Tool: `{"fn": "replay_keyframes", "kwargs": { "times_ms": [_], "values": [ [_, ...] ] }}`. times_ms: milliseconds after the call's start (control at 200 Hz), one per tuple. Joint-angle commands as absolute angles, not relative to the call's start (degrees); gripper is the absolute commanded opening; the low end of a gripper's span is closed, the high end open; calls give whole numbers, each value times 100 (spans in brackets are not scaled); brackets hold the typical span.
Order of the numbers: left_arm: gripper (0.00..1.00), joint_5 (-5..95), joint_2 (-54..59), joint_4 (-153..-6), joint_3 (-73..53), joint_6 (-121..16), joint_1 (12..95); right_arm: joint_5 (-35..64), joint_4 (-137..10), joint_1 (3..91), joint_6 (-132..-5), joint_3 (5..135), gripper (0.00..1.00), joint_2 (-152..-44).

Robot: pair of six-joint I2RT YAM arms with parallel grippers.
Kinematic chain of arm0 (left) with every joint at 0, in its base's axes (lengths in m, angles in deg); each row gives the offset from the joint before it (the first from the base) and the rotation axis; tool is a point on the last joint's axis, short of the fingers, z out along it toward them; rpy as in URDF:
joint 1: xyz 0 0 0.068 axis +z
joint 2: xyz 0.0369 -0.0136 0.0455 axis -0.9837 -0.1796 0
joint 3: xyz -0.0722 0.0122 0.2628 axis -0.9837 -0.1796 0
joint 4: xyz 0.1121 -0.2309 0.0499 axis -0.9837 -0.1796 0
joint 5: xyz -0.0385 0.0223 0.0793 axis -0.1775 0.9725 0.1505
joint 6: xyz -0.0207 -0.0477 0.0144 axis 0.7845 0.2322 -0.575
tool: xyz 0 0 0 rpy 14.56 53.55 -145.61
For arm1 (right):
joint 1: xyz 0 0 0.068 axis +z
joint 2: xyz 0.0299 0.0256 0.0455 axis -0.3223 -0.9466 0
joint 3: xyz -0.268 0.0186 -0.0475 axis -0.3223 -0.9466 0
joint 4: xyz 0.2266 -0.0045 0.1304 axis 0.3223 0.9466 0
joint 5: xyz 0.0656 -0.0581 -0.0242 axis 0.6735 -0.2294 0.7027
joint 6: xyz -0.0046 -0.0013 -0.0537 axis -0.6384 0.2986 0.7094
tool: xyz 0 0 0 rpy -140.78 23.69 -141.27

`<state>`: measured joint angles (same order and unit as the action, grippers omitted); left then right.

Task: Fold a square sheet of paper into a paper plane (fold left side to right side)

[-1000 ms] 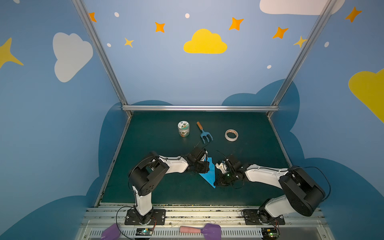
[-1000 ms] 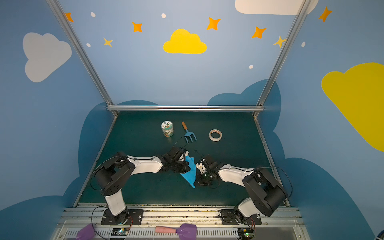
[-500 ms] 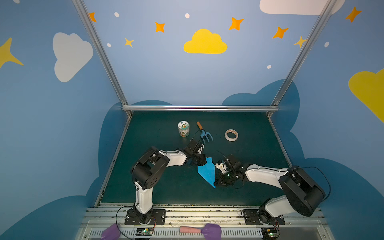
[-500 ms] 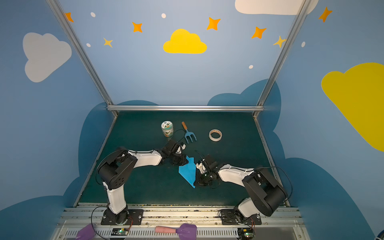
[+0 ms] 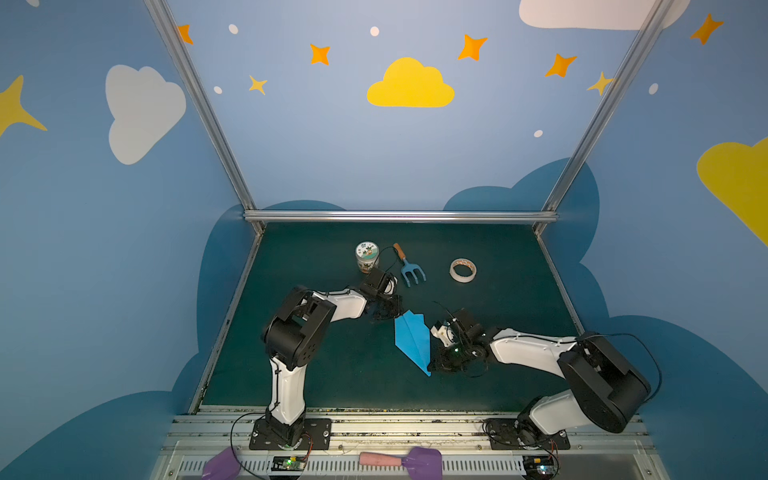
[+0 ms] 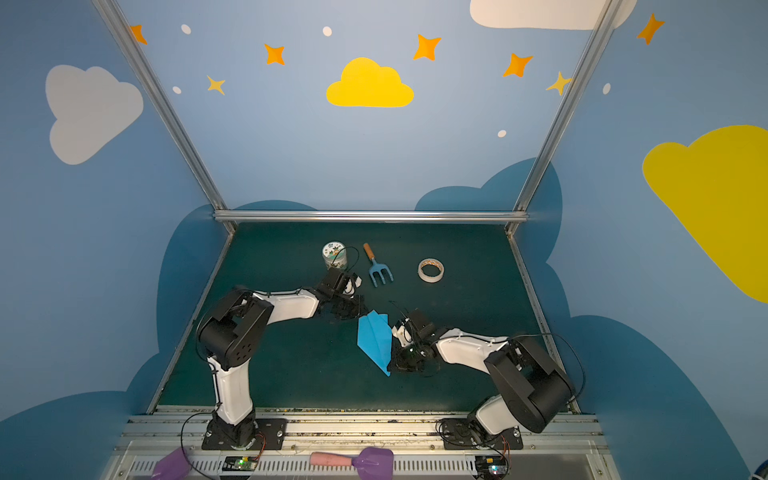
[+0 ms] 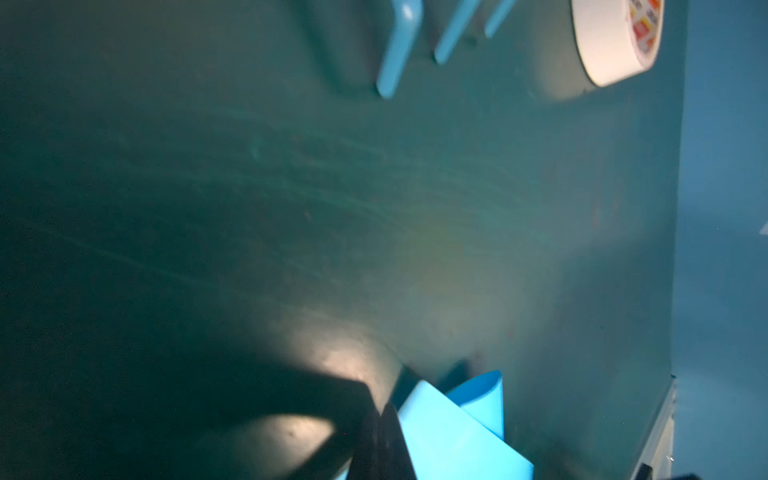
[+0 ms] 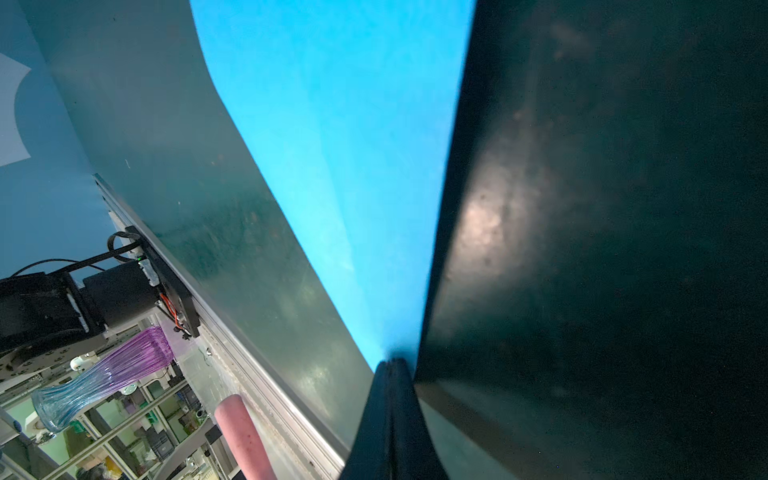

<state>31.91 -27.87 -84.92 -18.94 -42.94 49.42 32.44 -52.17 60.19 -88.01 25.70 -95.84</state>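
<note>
The square sheet of paper [image 5: 411,340] [image 6: 375,340] lies on the green mat as a sky-blue pointed dart, the paper plane shape, with its tip toward the front. My left gripper [image 5: 395,315] [image 6: 362,312] is shut, its tips resting at the dart's far left corner. In the left wrist view the closed fingertips [image 7: 380,415] sit at the paper's [image 7: 453,436] edge, where a flap curls up. My right gripper [image 5: 433,365] [image 6: 394,365] is shut at the near tip. The right wrist view shows its jaws [image 8: 390,368] closed, touching the point of the paper [image 8: 332,124].
Behind the paper, in both top views, stand a small jar [image 5: 367,257], a blue fork with wooden handle [image 5: 411,270] [image 7: 399,50] and a tape roll [image 5: 462,270] [image 7: 611,41]. A purple scoop with a pink handle [image 5: 399,459] lies on the front rail.
My left gripper has slid back and left off the middle of the paper to its far corner, uncovering more of the dart. The right gripper has stayed put.
</note>
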Motion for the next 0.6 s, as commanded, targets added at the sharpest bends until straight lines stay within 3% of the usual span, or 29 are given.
{"fn": "replay_keyframes", "kwargs": {
  "times_ms": [0,300,596],
  "values": [
    [3,4145,-2845,-9801,-1870,-4726,5153,2692,-4786,6201,-8771,2258,0,-9920],
    [3,3774,-1394,-10297,-2087,-4874,4455,2708,-4803,6204,-8753,2282,0,-9964],
    [3,3540,-1985,-10159,-1646,-4814,3546,2690,-4821,6199,-8757,2259,0,-9993]
  ]
}}
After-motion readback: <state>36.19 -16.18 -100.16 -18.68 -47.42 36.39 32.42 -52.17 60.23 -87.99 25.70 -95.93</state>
